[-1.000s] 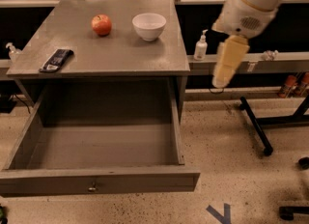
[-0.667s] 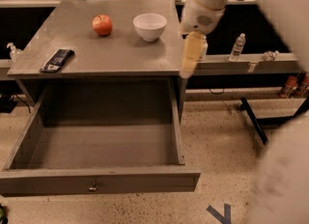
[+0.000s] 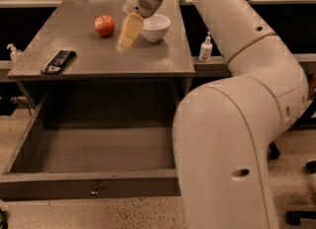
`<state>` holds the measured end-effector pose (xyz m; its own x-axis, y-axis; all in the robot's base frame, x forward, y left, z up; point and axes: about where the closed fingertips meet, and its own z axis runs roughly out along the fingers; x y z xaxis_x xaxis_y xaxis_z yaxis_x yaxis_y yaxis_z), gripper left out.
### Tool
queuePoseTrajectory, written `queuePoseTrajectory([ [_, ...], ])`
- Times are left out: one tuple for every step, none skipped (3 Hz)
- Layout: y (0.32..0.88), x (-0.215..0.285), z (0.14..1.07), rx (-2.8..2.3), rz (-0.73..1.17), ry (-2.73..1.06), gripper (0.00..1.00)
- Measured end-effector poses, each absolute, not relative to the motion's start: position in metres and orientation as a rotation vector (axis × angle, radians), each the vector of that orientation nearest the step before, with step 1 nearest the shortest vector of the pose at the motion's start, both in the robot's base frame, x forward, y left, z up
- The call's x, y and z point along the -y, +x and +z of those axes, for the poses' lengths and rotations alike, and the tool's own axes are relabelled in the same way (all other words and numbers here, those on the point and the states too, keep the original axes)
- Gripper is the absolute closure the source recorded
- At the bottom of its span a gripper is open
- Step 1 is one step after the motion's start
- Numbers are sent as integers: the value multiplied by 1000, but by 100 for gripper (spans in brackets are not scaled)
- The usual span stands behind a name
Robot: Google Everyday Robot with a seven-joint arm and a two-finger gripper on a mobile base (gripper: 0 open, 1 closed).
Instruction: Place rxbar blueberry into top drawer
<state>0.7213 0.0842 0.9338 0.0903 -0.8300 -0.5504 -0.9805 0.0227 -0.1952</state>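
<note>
Since the earlier frames, the gripper has travelled from beyond the table's right edge to a position over the table, just between the red apple and the white bowl. Whether it is open or closed cannot be told.

The rxbar blueberry lies flat near the table's front-left corner, well apart from the gripper. It sits toward the picture's left of the gripper and closer to the front edge.

Expect a light, thin, slightly flexible bar in a slick wrapper. Grasp it across the narrow width at mid-length, with moderate pressure.

The top drawer stands pulled out below the table.
</note>
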Motion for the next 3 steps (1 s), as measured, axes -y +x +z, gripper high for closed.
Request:
queuePoseTrajectory([
  [740,-93,968,-1705,334,-1746,0],
  [740,-94,968,-1705,335,-1747,0],
  [752,-156,966,-1560,517,-1659,0],
])
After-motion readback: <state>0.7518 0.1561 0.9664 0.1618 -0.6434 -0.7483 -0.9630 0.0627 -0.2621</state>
